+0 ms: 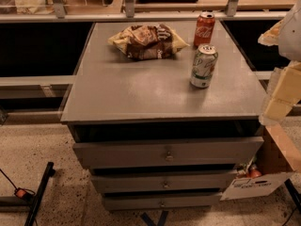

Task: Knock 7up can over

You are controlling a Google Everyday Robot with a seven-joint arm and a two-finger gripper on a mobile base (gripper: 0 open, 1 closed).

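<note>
1 7up can (203, 65) stands upright near the tabletop (141, 91) edge, gripper (281, 95) beyond it.

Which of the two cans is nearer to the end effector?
The pale green and white 7up can; the red Coca-Cola can stands behind it. The end effector is at the right edge.

A grey metal cabinet (141, 93) with three drawers (164, 154), each with a small knob, stands on a pale speckled floor (28, 149) under dim, warm light. Behind it runs a light rail (141, 17) with metal uprights (129, 1) and dark space below, and a black bar (40, 187) lies on the floor at lower left. The gripper (277, 98) hangs at the right edge, beside the cabinet's top.
</note>
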